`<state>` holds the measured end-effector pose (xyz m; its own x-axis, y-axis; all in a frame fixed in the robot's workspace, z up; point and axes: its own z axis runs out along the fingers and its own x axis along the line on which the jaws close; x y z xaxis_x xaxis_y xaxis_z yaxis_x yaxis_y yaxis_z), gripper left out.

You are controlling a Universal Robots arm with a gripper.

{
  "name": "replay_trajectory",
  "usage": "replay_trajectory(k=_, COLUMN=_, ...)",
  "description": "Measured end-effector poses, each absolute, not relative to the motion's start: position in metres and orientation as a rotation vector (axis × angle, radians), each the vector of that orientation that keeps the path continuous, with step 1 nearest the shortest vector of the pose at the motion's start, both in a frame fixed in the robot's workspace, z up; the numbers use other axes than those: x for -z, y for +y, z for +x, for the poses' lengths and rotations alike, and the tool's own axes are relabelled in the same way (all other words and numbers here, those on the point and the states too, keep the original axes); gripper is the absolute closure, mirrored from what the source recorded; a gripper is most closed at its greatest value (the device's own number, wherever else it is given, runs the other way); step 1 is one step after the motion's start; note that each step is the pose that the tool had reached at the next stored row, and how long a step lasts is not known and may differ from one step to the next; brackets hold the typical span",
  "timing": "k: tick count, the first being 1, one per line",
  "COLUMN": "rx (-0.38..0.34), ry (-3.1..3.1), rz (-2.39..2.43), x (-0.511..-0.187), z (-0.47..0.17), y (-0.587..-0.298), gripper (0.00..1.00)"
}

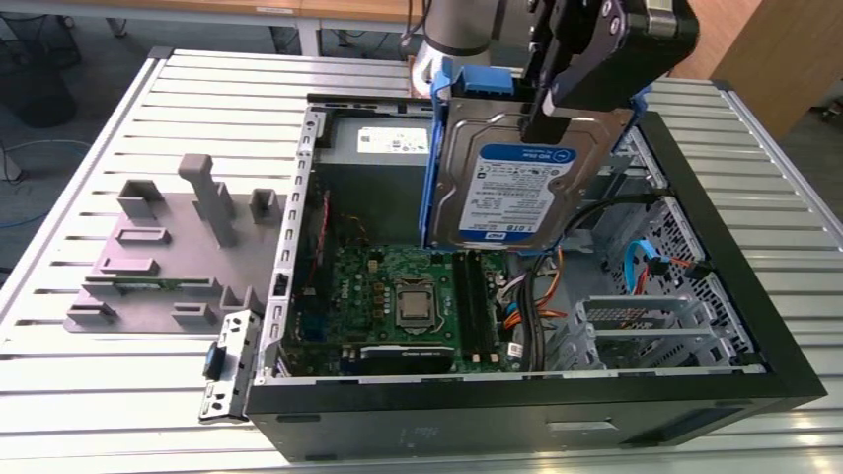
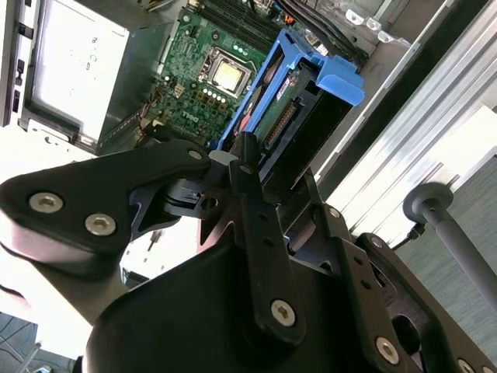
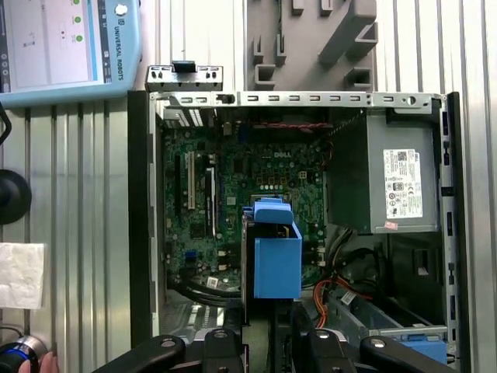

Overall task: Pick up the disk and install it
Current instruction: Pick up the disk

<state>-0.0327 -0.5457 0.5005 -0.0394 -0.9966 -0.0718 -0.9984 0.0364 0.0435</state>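
One disk [image 1: 507, 193], clamped in the gripper [image 1: 551, 117], hangs upright over the open PC case [image 1: 777, 326], above the board [image 1: 395, 281]. Risk: if tilted, a corner could snag cables [image 1: 524, 301] or hit the board.

Below the gripper [image 1: 554, 123] a table [image 1: 79, 415] of pale ribbed metal slats spreads out to every side of it in the exterior view. Behind the gripper, past the table's far edge, stands a wooden desk [image 1: 264, 8] on white legs. Off to the exterior view's right of the gripper rises a brown wooden panel [image 1: 777, 49]. To the exterior view's left of the gripper, beyond the table's corner, the floor [image 1: 118, 44] is dark grey, with a dark rounded object [image 1: 34, 89] and a thin cable [image 1: 30, 146] on it. The light is bright and even. In the second wrist view the table beside the gripper washes out to white, and grey floor lies past the table's edge.
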Motion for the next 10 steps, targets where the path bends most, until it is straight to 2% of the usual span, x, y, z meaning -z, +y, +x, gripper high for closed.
replay_trajectory(k=10, rx=-0.127, ry=2.246, rz=-2.162, x=-0.5001, z=-0.0275, y=-0.5454, gripper=0.65)
